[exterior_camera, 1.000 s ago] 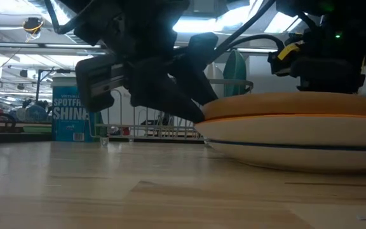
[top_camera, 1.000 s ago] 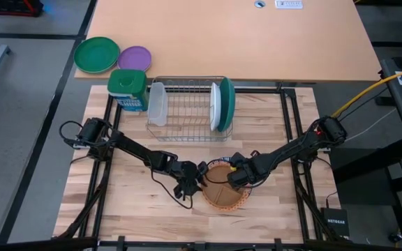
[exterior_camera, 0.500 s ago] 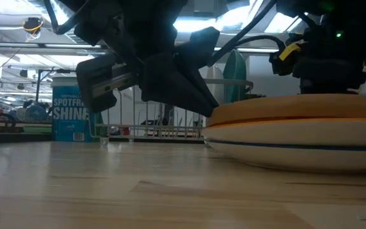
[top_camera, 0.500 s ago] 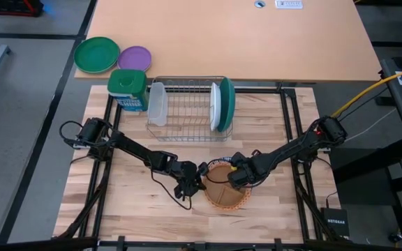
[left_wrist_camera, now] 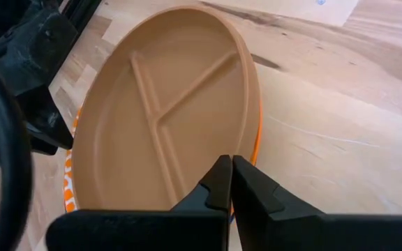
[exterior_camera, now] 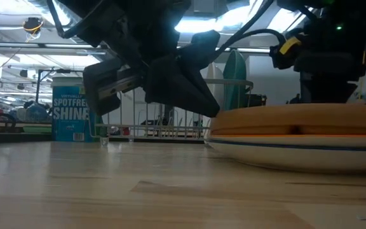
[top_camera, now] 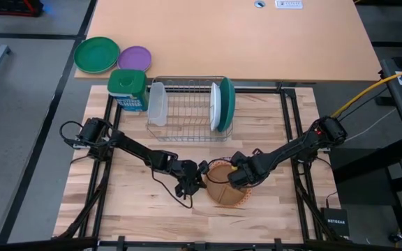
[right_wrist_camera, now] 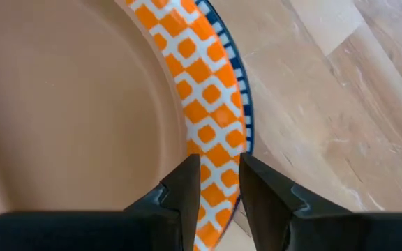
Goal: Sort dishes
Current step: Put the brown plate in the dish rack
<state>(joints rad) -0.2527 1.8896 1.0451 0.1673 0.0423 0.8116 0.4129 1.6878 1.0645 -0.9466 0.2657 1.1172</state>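
Observation:
The brown divided plate (top_camera: 223, 187) lies on the orange-red patterned plate (right_wrist_camera: 215, 118), which rests on a blue-rimmed plate on the wooden table near its front middle. My left gripper (top_camera: 201, 178) is shut at the brown plate's left rim. My right gripper (top_camera: 236, 176) stands above the plates' far side, its fingers a narrow gap apart over the patterned rim beside the brown plate's edge. The white plate (top_camera: 216, 106) and the teal plate (top_camera: 227, 104) stand on edge in the wire rack (top_camera: 187, 104). My left gripper meets the brown plate's rim (left_wrist_camera: 246, 150) on the table's left side with its shut fingertips (exterior_camera: 213, 112). The fingers slant down from the table's left. The brown plate lies about level on the orange-red plate. My right gripper: I cannot tell whether its fingers touch either plate.
A tub of dishwasher detergent with a teal lid (top_camera: 128, 89) stands left of the rack. A white container (top_camera: 157, 104) stands in the rack's left end. A bright green plate (top_camera: 96, 54) and a smaller purple plate (top_camera: 135, 57) lie on the far table. Bare wood lies to the front left.
My left gripper has shut at the brown plate's left edge. In the low view the brown and orange-red plates have sunk lower onto the blue-rimmed plate.

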